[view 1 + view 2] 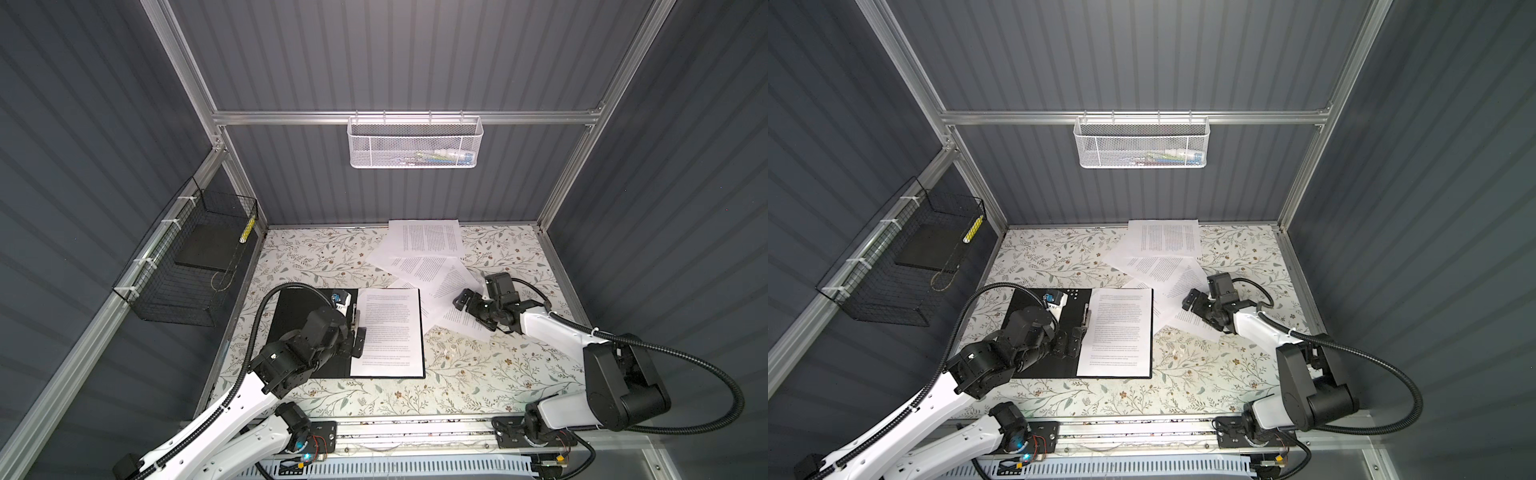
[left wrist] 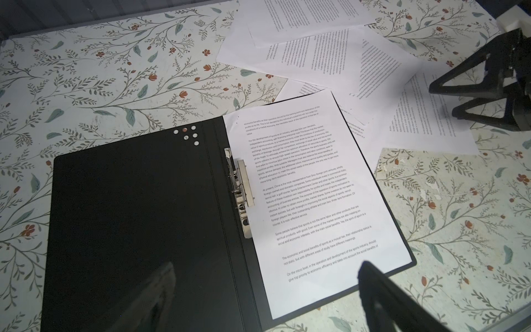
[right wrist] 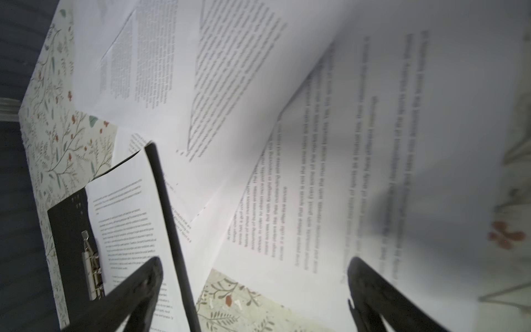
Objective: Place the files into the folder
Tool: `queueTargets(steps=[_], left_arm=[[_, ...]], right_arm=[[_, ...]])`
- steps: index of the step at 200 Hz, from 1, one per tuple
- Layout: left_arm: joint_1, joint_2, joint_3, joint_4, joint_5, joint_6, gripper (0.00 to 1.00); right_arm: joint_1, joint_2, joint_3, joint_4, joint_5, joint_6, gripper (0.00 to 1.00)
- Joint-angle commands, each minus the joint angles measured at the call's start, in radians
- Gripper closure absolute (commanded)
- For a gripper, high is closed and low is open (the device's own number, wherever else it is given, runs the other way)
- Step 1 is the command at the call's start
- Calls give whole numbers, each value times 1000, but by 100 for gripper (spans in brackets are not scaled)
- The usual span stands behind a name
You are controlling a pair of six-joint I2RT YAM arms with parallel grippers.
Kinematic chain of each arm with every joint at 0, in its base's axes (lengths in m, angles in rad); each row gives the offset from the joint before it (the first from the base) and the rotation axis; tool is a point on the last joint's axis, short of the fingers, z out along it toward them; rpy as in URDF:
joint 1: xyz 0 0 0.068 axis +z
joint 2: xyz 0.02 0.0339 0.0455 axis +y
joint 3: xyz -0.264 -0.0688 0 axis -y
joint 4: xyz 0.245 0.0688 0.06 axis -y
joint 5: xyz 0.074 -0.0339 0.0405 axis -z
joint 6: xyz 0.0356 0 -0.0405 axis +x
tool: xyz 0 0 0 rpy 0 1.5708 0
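Folder (image 1: 291,309) lies flat and wide open at 9 o'clock on the floral table (image 1: 457,374), black inside up, long axis and spine running 12 to 6. 1 printed sheet (image 1: 388,332) sits squared on its 3 o'clock half, text head toward 12. Loose files (image 1: 424,243) fan out overlapping from 12 to 2 o'clock, left gripper (image 1: 358,343) hovers spread wide and empty over the spine clip (image 1: 354,316), and right gripper (image 1: 464,301) hangs over those loose sheets, jaws parted, gripping nothing.

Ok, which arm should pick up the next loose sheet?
Probably right: the right gripper, open, hangs over the loose sheets; the left gripper, also open, sits over the folder, away from them.
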Motion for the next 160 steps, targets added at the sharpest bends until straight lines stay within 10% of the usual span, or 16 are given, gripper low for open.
queueTargets(steps=[1,112,160], left_arm=[[2,-12,14,-12,8,19,0],[3,-3,14,8,33,23,0],[3,16,30,29,95,11,0]], right_arm=[[-42,34,0,-35,-26,-49,1],[16,-4,-116,-201,23,101,1],[236,-205,-261,-283,131,425,1]])
